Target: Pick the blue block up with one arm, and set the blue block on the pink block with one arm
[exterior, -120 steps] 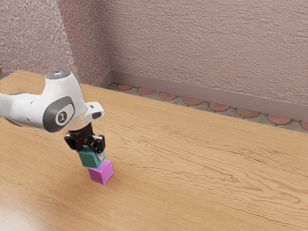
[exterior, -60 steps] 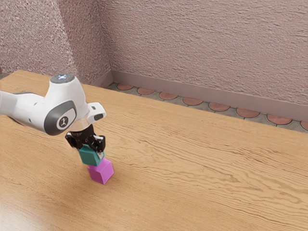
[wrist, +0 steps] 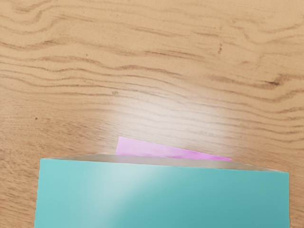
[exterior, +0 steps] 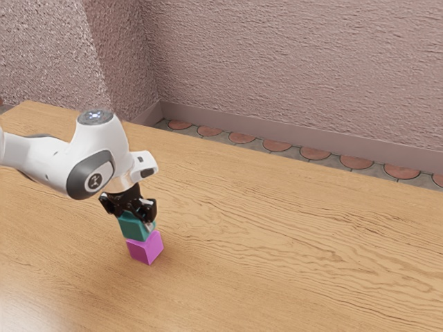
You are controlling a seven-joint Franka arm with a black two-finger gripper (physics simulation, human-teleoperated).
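A teal-blue block (exterior: 135,226) is held between the black fingers of my gripper (exterior: 136,220), which is shut on it. It sits directly above the pink block (exterior: 145,247) on the wooden table (exterior: 291,235), and its underside looks to touch the pink block's top. Under my hand the blue block (wrist: 161,194) is large and close, and a thin sliver of the pink block (wrist: 161,151) peeks out past its edge.
The table ends at the back against a strip of tiled floor (exterior: 311,152) and a rough pink wall (exterior: 297,62). Bare wood extends toward the exterior view's right.
My hand has moved slightly toward the exterior view's right with the blue block, so the block now sits more squarely over the pink one.
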